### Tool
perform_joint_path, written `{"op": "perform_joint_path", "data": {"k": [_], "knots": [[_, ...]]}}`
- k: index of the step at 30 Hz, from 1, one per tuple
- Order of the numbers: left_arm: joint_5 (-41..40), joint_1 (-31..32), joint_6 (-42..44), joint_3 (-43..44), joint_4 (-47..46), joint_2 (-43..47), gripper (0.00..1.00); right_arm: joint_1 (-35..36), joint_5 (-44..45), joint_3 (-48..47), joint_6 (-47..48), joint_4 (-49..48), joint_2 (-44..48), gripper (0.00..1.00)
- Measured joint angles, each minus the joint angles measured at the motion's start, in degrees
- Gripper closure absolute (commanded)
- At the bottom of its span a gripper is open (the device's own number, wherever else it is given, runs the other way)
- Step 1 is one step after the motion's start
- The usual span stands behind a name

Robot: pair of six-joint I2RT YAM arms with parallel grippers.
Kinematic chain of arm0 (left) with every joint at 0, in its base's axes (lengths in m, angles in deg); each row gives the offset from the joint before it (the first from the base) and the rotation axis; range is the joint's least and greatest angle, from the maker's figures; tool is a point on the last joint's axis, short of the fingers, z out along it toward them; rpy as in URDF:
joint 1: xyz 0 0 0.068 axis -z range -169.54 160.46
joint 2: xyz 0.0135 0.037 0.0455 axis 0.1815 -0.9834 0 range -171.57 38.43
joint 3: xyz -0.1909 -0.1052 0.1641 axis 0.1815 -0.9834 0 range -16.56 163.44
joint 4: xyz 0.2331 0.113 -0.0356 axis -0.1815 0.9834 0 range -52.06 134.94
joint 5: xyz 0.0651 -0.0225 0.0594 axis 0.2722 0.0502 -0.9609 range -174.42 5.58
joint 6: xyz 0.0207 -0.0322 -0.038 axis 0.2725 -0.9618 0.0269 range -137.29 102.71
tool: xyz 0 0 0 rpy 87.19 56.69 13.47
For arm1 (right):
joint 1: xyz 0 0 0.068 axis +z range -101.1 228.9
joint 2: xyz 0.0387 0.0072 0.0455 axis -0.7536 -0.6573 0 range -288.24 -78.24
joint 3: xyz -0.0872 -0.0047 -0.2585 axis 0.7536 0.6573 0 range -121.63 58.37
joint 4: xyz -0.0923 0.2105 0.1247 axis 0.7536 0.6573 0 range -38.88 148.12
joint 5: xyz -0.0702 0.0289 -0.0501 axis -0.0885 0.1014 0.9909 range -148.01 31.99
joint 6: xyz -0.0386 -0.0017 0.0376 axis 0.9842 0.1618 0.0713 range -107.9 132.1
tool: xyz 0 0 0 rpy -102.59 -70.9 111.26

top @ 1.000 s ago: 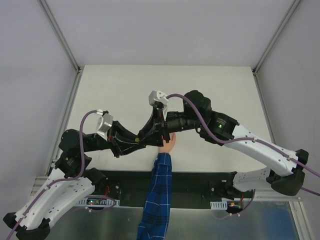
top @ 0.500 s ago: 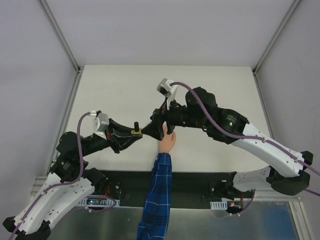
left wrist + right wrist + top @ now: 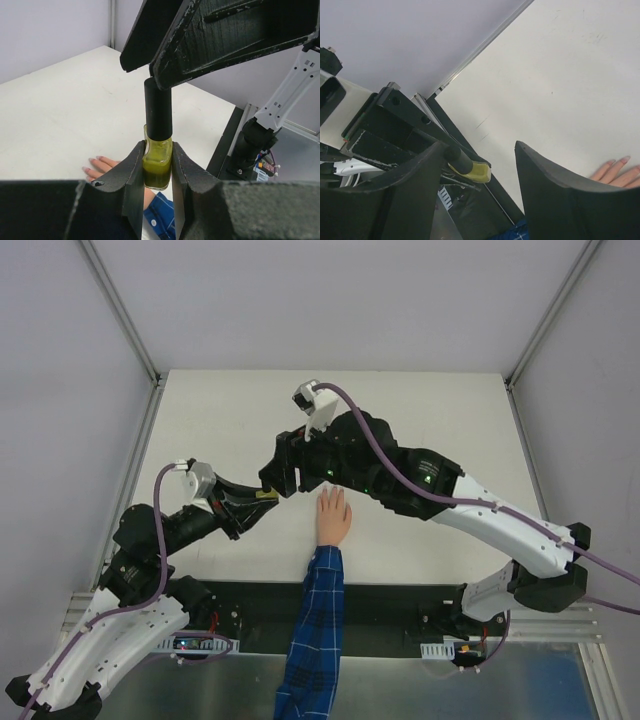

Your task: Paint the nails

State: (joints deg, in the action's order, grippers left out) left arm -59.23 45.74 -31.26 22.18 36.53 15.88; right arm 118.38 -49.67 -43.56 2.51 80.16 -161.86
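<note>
The left tool (image 3: pixel 157 148) pinches a yellow polish bottle (image 3: pixel 157 172) upright, the right tool (image 3: pixel 480 145) is spread at the bottle's black cap (image 3: pixel 158 112), and the nails (image 3: pixel 93 161), on a peach hand (image 3: pixel 332 515), lie on the white surface (image 3: pixel 60 110) below and beside the left tool.

Left arm (image 3: pixel 120 630): white moulded shell on the near link, black joint housings and black links beyond it.
Right arm (image 3: pixel 500 525): long white curved shells with small dark screw holes, bulky black joints; a green light (image 3: pixel 427 468) glows on one black housing.
Cables (image 3: pixel 160 510): purple, one looping along each arm to the wrist.
Wrist cameras (image 3: pixel 312 400): small pale grey blocks, one at each wrist.
Left tool (image 3: pixel 158 150): matte black, two thick fingers with rounded tips, a small round hole in one.
Right tool (image 3: pixel 479 150): matte black, broad fingers, edges scuffed pale.
</note>
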Motion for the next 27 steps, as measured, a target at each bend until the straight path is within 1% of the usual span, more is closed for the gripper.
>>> {"op": "perform_joint_path", "data": {"k": [3,4,6,8,11,12,13,14,16,19,21,23,25,27], "knots": [[-0.72,-0.02,0.02,0.0,0.48,0.0,1.0,0.44,0.7,-1.46,-0.28,0.42,-1.7,0.41],[-0.83,0.0,0.02,0.0,0.42,0.0,1.0,0.57,0.76,-1.73,-0.31,0.5,-2.16,0.44],[-1.2,-0.02,0.0,0.0,0.39,-0.02,1.0,0.81,0.81,-1.99,-0.33,0.74,-2.93,0.47],[-1.38,-0.02,0.0,0.02,0.39,-0.28,1.0,1.09,0.83,-2.03,-0.37,1.07,-3.67,0.52],[-1.53,-0.02,-0.02,0.02,0.44,-0.74,1.0,1.38,0.66,-2.03,-0.26,1.66,-4.63,0.64],[-1.57,-0.02,-0.04,0.02,0.48,-0.87,1.0,1.46,0.52,-2.03,-0.2,1.75,-4.92,0.84],[-1.55,-0.02,-0.04,0.02,0.48,-0.98,1.0,1.55,0.42,-2.03,0.13,1.77,-5.03,0.96],[-1.64,0.0,-0.07,0.17,1.01,-1.18,1.0,1.6,-0.35,-2.03,0.5,1.64,-5.09,0.99],[-1.07,0.0,-0.22,0.52,1.75,-1.49,1.0,1.66,-1.44,-2.05,3.23,2.16,-5.03,0.99],[1.95,-0.04,0.17,1.53,3.13,-1.66,1.0,1.16,-6.47,-1.05,7.98,1.44,-4.15,0.99],[6.67,-0.09,0.22,2.64,4.66,-1.95,1.0,0.76,-13.16,3.02,12.48,-1.01,-1.31,0.99],[13.29,-0.07,-0.13,3.91,5.57,-2.58,1.0,0.26,-21.97,8.63,15.87,-4.92,2.95,0.99],[21.2,0.0,-1.77,5.81,5.2,-3.91,1.0,0.02,-30.58,12.63,18.32,-9.09,6.16,0.99],[27.45,0.0,-3.82,7.17,3.32,-4.74,1.0,0.09,-36.54,14.58,19.87,-12.52,7.76,1.0]]}}
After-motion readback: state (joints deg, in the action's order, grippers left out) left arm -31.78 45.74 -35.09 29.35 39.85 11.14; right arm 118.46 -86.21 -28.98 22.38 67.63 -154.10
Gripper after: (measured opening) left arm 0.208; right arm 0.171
